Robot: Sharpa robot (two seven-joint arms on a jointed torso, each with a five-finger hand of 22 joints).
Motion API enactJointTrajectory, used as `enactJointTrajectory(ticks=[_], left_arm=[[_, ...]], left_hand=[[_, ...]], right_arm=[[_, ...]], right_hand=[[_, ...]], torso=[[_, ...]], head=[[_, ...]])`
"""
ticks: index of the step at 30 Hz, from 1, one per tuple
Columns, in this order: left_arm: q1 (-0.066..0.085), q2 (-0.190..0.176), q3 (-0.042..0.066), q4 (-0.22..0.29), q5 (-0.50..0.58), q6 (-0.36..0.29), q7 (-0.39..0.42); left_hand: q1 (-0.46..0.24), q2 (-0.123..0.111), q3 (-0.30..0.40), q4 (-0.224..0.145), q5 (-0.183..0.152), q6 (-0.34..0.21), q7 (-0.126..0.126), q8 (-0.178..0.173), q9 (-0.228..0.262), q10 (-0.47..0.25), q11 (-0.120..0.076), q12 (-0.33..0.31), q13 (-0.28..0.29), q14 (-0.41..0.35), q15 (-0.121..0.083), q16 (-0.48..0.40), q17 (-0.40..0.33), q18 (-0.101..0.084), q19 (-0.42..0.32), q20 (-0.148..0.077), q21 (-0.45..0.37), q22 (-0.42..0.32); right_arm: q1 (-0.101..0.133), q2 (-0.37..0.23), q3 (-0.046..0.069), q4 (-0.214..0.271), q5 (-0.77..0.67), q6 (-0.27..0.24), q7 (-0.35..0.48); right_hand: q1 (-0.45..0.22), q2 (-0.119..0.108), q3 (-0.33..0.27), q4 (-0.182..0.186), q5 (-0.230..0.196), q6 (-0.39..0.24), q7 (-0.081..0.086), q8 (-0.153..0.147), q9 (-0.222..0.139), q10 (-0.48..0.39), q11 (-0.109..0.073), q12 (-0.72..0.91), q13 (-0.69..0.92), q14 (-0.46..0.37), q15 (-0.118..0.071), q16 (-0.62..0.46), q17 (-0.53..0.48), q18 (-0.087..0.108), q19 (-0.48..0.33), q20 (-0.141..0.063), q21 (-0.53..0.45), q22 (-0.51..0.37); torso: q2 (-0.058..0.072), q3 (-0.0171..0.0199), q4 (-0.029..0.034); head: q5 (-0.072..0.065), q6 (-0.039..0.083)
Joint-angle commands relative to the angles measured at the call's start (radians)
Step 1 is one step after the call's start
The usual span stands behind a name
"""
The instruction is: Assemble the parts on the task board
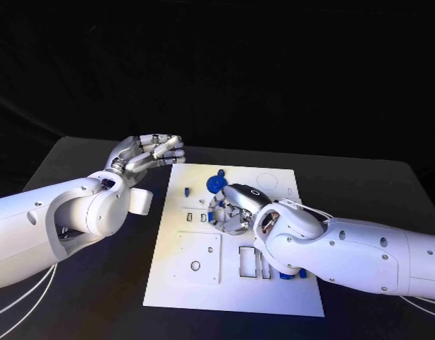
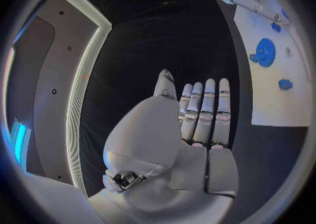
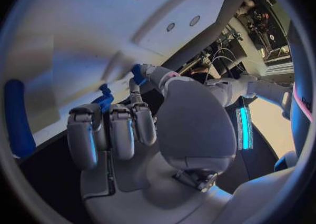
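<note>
Working the task board, right hand over it

Task board (image 1: 202,276) lies mid-table, long axis running away from the robot. Blue disc (image 1: 215,185) sits near its far end. Right hand (image 1: 240,205) hangs over the board, fingers curled at small blue parts (image 3: 104,99); whether it grips one, cannot tell. Left hand (image 1: 151,152) hovers beside the far-left corner, fingers together, holding nothing.

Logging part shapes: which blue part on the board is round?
The blue disc near the task board's far edge, just beyond the right hand; the others are small pieces.

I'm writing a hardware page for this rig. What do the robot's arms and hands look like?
Both arms are glossy white rounded shells dotted with small dark screw holes. Thin white cables trail beneath each forearm. The left hand and right hand are silver metal, many-fingered, with dark gaps at the joints and smooth grey palm plates, seen in the wrist views.
</note>
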Motion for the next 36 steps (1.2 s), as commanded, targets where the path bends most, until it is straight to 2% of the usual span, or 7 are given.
enactJointTrajectory(ticks=[1,18,36], left_arm=[[0.000,0.001,0.001,0.004,0.000,0.018,0.004],[0.000,-0.003,0.001,0.006,0.000,0.019,0.003],[0.000,-0.006,0.001,0.005,0.000,0.018,0.001]], left_hand=[[0.005,0.009,-0.007,0.001,-0.003,-0.006,-0.003,-0.007,0.001,-0.004,-0.002,-0.002,0.000,-0.003,0.002,-0.006,0.001,0.019,0.002,0.005,-0.006,-0.002],[0.006,0.010,-0.008,0.000,-0.003,-0.007,-0.003,-0.008,0.002,-0.005,-0.002,-0.002,-0.001,-0.004,0.002,-0.007,0.002,0.018,0.001,0.005,-0.007,-0.002],[0.007,0.011,-0.009,0.000,-0.003,-0.008,-0.003,-0.009,0.002,-0.006,-0.002,-0.002,-0.001,-0.004,0.003,-0.008,0.003,0.018,0.001,0.005,-0.008,-0.003]], right_arm=[[-0.003,0.005,0.000,-0.003,-0.032,0.017,-0.014],[-0.007,0.020,-0.001,-0.039,-0.041,0.035,-0.012],[-0.007,0.019,-0.001,-0.040,-0.046,0.043,0.001]], right_hand=[[-0.006,0.005,0.001,-0.002,0.006,0.019,-0.018,0.011,0.030,0.011,-0.005,-0.005,0.145,0.106,-0.007,0.006,0.263,-0.014,0.103,-0.007,0.004,0.263],[-0.023,-0.007,0.001,-0.006,0.004,0.008,-0.015,0.006,0.029,0.001,-0.003,-0.017,0.135,0.106,-0.005,0.006,0.263,-0.011,0.096,-0.006,-0.005,0.257],[-0.044,-0.025,0.003,-0.013,-0.003,-0.016,-0.005,-0.008,0.024,-0.007,0.005,-0.027,0.126,0.106,0.001,0.006,0.263,-0.009,0.091,-0.001,-0.012,0.253]], torso=[[0.000,0.0000,0.0007],[0.000,-0.0003,0.0019],[-0.001,0.0001,0.0011]], head=[[-0.001,-0.002],[0.001,-0.005],[0.002,-0.006]])
